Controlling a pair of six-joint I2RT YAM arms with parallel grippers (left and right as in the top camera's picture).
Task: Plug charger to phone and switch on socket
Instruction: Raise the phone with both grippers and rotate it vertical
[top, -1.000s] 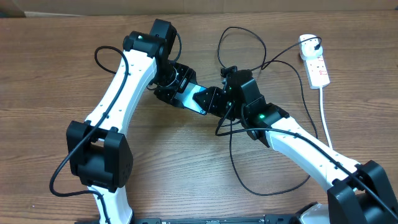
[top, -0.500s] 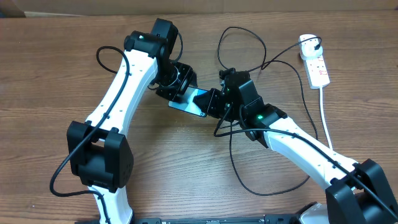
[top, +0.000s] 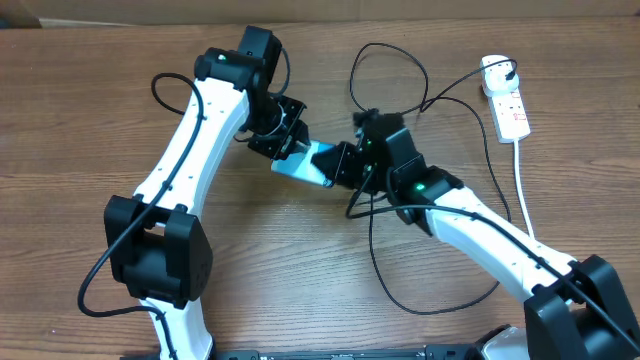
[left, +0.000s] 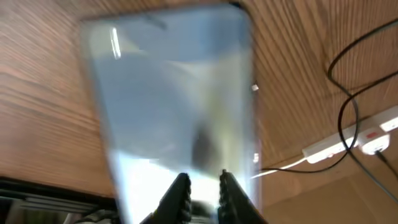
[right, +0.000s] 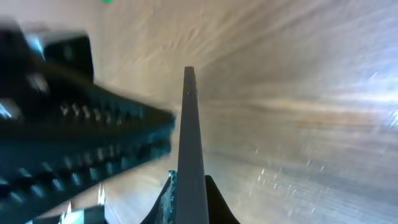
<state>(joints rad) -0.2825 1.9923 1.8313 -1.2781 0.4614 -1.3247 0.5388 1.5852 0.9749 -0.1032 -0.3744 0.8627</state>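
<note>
The phone (top: 312, 162) sits just left of the centre of the overhead frame, caught between the two arms and apparently tipped up off the desk (top: 80, 120) rather than lying flat. Over the last second it has stayed in about the same place, but its screen now shows a brighter, paler blue than before, which suggests its tilt has changed. The left arm has hardly moved. I take this as the pair re-seating the phone for plugging, not the plugging itself.

The right hand (top: 345, 166) is clamped across the phone's thickness. In the right wrist view the phone rises edge-on as a thin slab from between the fingers. The left hand (left: 203, 194) sits at the near end of the screen. Its fingers are almost together with only a narrow gap, and I cannot tell whether they pinch anything.

The charger (top: 424, 72) loops loosely across the upper middle of the overhead frame, and its small tip cannot be made out. The socket (top: 511, 108) lies at the upper right, well apart from both hands, so its switch looks untouched.
</note>
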